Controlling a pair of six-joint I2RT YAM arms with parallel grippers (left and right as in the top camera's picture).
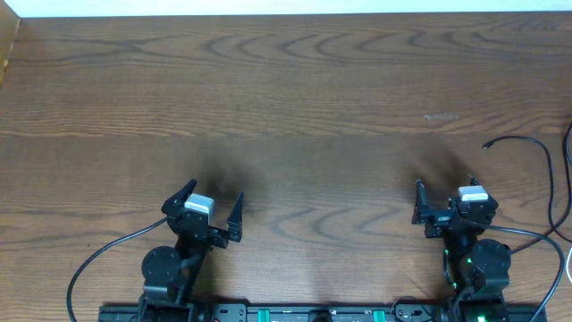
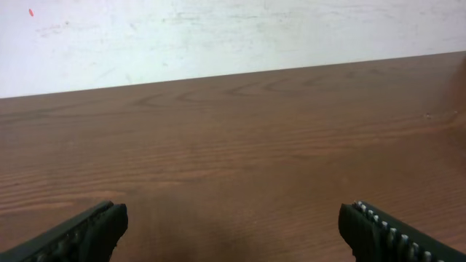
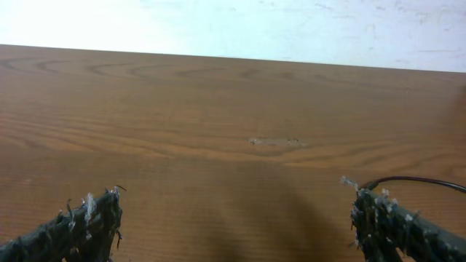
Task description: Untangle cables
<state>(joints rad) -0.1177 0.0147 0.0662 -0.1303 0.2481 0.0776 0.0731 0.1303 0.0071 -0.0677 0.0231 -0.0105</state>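
Ridged black fingers sit in the bottom corners of both wrist views. The left gripper (image 2: 234, 212) has its jaws spread wide, with only wood grain between them. The right gripper (image 3: 234, 198), its pads flecked with pale fuzz, is spread just as wide and grasps nothing.

Seen from overhead, the dark wooden table (image 1: 286, 89) takes up nearly the whole frame. A white wall (image 2: 218, 36) runs behind its far edge. The left arm (image 1: 170, 264) and the right arm (image 1: 478, 259) sit at the near edge, well apart, with their fingers pointing toward the far side.

The cables lie at the right side of the table, outboard of the right gripper. A black cable (image 1: 527, 138) starts at a small plug end (image 1: 487, 144) that points left. It arcs toward the right edge, then runs down beside the right arm, near it but apart from the fingers. In the right wrist view a stretch of black cord (image 3: 419, 180) shows just past the right-hand finger; whether it touches that finger cannot be told. A thin white cable (image 1: 569, 259) shows only as a sliver at the frame's right border.

A small pale scuff (image 1: 440, 116) marks the wood ahead of the right gripper.
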